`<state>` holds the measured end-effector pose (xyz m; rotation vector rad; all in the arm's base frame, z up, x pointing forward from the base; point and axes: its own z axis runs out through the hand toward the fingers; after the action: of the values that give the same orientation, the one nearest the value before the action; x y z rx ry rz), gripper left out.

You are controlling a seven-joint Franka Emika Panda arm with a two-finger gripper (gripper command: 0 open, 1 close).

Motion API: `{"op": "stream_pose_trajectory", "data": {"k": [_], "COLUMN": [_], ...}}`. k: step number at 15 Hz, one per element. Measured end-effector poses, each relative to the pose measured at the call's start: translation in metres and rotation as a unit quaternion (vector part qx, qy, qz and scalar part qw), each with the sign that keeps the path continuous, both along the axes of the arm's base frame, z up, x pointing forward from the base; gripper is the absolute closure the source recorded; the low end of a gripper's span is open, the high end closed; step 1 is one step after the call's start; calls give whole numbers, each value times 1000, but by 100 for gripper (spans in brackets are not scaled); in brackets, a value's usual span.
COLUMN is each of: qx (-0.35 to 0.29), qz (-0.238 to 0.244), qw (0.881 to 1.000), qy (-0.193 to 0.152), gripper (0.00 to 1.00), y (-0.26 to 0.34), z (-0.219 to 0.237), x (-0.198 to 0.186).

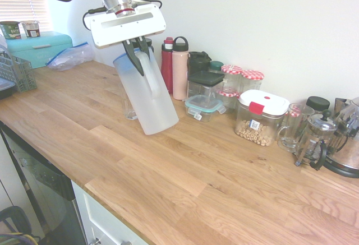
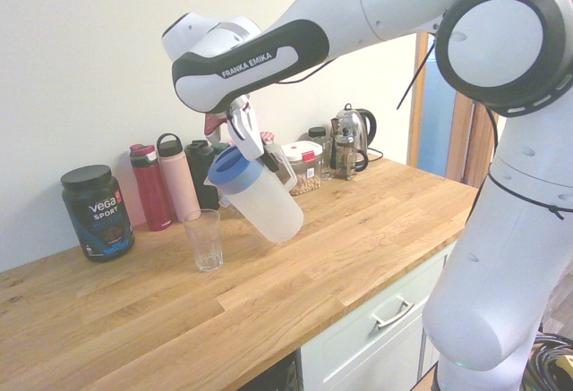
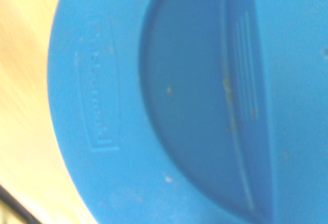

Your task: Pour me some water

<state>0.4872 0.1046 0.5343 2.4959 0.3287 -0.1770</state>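
pitcher (image 1: 147,96) first, operator: your frosted plastic jug hangs clear of the wooden counter (image 1: 185,166), tipped over with its base swung out toward 5 o'clock in the first exterior view and its top leaning toward 11 o'clock. your gripper (image 1: 137,51) has its fingers pinched onto the pitcher's handle, near the top end. the blue lid (image 2: 229,165) is still seated on the mouth; in the wrist view that lid (image 3: 169,101) fills nearly the whole picture, blurred, with a raised label and a darker recessed half-moon in it.

your drinking glass (image 2: 204,240) stands upright on the counter. in the second exterior view it sits at about 7 o'clock from the lid, just beside it and lower, not touching. in the first exterior view the glass (image 1: 129,109) is mostly hidden behind the pitcher's body, peeking out at 9 o'clock. you cannot tell from any view whether water is running.

along the wall behind, at roughly 1 o'clock from the pitcher in the first exterior view, stand a red bottle (image 1: 168,64) and a pink bottle (image 1: 180,68) side by side. a black tub of protein powder (image 2: 97,211) stands at 9 o'clock from the glass in the second exterior view, well apart.
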Motion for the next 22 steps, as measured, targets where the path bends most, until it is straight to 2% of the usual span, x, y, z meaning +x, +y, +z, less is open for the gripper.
{"op": "stream_pose_trajectory", "data": {"k": [3,6,12,16,22], "qx": [-55,-79,-138,-214,-262], "qz": [25,39,56,73,88], "qw": [998,995,989,974,961], "qy": [26,34,20,-7,-9], "gripper": [100,100,100,100,100], "y": [15,31,62,76,91], "z": [-22,-31,-29,-51,-63], "x": [4,4,11,22,24]}}
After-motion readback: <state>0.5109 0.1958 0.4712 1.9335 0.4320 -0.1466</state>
